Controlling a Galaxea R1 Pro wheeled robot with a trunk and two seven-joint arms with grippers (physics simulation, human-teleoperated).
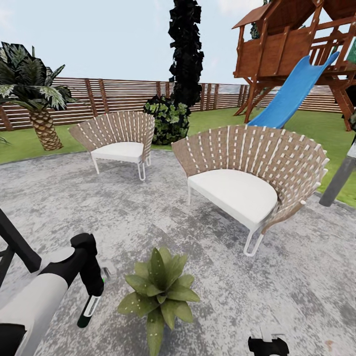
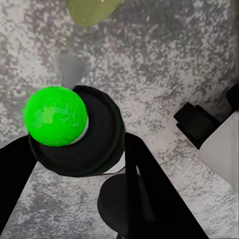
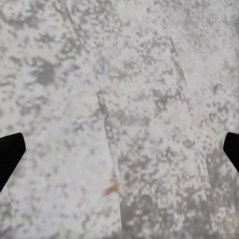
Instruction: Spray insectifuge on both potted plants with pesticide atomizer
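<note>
The left gripper (image 1: 94, 291) was clamped around the spray bottle (image 1: 90, 305), which hung bottom-down just beside the potted plant (image 1: 160, 291) on the stone patio (image 1: 64, 198). In the left wrist view the bottle's (image 2: 56, 115) green top faced the camera. The right gripper (image 3: 119, 149) stood wide open over bare paving. Two wicker chairs (image 1: 252, 173) sat beyond the plant.

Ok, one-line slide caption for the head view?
Left gripper holds the pesticide atomizer beside a potted plant on the patio.
</note>
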